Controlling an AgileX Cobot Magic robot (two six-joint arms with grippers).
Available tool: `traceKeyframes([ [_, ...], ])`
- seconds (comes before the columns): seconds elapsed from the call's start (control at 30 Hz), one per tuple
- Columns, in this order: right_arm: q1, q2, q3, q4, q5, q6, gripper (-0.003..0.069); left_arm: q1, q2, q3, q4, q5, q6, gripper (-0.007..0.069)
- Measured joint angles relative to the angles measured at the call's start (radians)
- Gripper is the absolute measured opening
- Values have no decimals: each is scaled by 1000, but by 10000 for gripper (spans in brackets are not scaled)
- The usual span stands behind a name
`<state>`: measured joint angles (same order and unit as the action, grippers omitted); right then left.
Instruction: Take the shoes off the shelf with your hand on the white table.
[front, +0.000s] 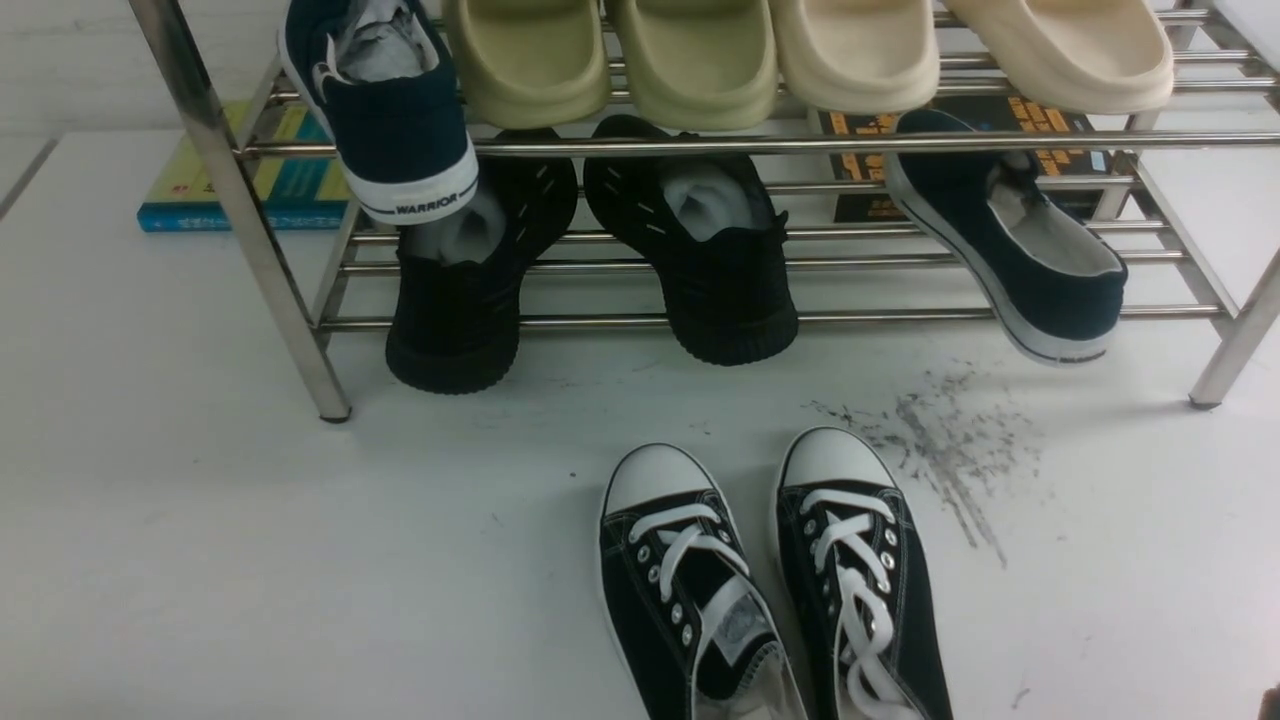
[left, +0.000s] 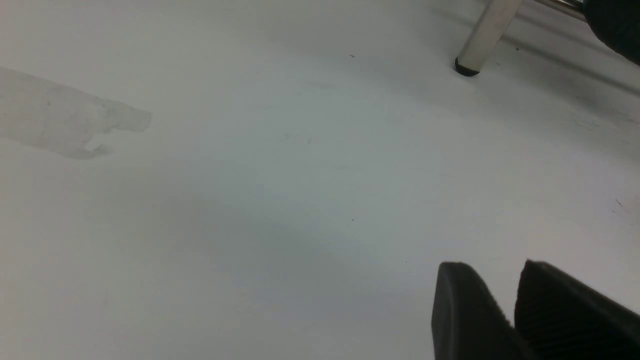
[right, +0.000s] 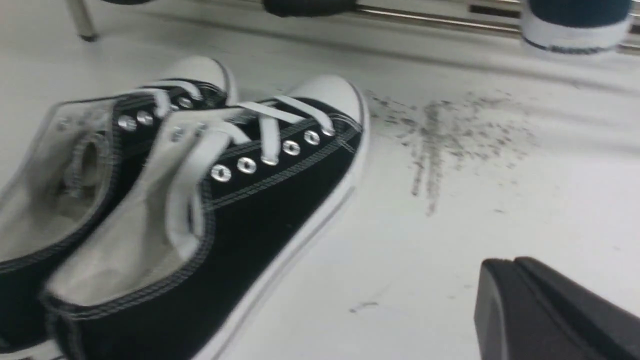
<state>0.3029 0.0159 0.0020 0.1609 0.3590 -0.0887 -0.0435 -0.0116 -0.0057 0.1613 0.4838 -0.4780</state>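
Observation:
The shoes, a black canvas pair with white laces and toe caps, stand side by side on the white table (front: 200, 500), toes toward the shelf (front: 640, 145): one (front: 680, 590) on the left, the other (front: 860, 580) on the right. Neither touches the shelf. In the right wrist view the pair (right: 260, 200) lies close beside my right gripper (right: 505, 262), which is shut with nothing in it and clear of the shoes. My left gripper (left: 492, 265) hovers over bare table near a shelf leg (left: 480, 40), its tips a little apart and empty. Neither gripper clearly shows in the front view.
On the chrome shelf sit two all-black knit sneakers (front: 700, 260), navy shoes (front: 400, 130) (front: 1020, 250), and beige slippers (front: 700, 60). Books (front: 250, 180) lie behind its left leg. Dark scuff streaks (front: 940, 440) mark the table to the right of the pair.

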Motion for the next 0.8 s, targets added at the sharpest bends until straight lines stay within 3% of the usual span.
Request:
traceKeyframes([
  [0.4, -232, -25, 12, -80, 32, 15, 35, 0, 0, 0, 0, 0, 0, 198],
  [0.8, -264, -25, 12, -143, 34, 89, 49, 0, 0, 0, 0, 0, 0, 211],
])
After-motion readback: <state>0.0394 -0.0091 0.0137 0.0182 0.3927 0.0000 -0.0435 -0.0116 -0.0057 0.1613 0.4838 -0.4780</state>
